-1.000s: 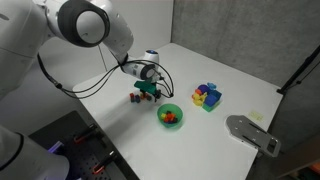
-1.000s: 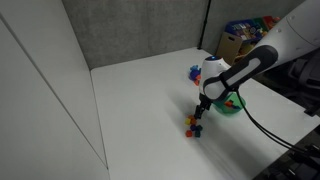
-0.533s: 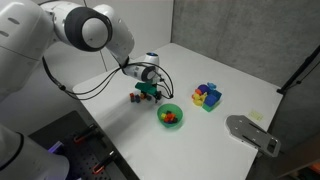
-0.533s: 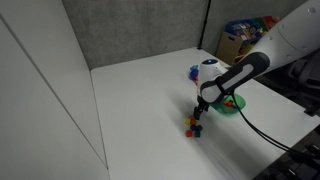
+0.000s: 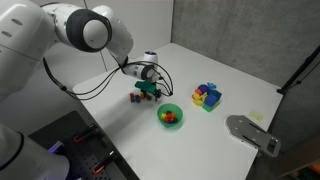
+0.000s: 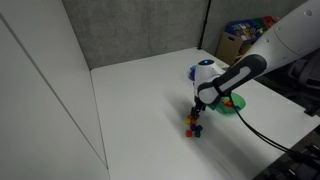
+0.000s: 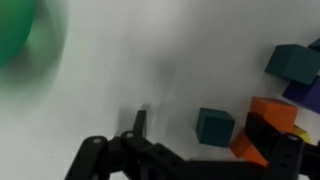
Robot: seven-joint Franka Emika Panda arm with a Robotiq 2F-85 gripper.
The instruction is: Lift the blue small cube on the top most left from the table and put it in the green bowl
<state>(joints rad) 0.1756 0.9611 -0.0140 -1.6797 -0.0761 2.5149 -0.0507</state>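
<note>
Gripper (image 5: 147, 92) low over the white table (image 5: 225, 70), pointing down at a cluster of tiny cubes (image 6: 193, 124). Jaws spread apart. In the wrist view one dark finger (image 7: 139, 122) stands left of the blue small cube (image 7: 214, 125) with bare table between them. The other finger comes in at the lower right edge, in front of the orange cube (image 7: 266, 112).

Blue small cube: sits flat on the table between my fingers, touching neither as far as I can tell. Its right side is just beside the orange cube. A second dark-blue cube (image 7: 292, 62) lies further toward the upper right, with a scrap of purple below it at the frame edge. In both exterior views most of the cluster shows beside my fingers, but I cannot pick out the single cube there.

Green bowl (image 5: 170, 116): on the table near the cluster, apart from it, toward the table's near edge in that exterior view. Small red and orange pieces lie inside. In the wrist view it is a blurred green patch (image 7: 25, 40) at the upper left. In an exterior view the bowl (image 6: 233, 104) is partly hidden behind my arm.

Also on the table: larger yellow, blue and purple blocks (image 5: 207, 96) bunched together beyond the bowl, and a grey metal plate (image 5: 250, 133) at the right edge.
</note>
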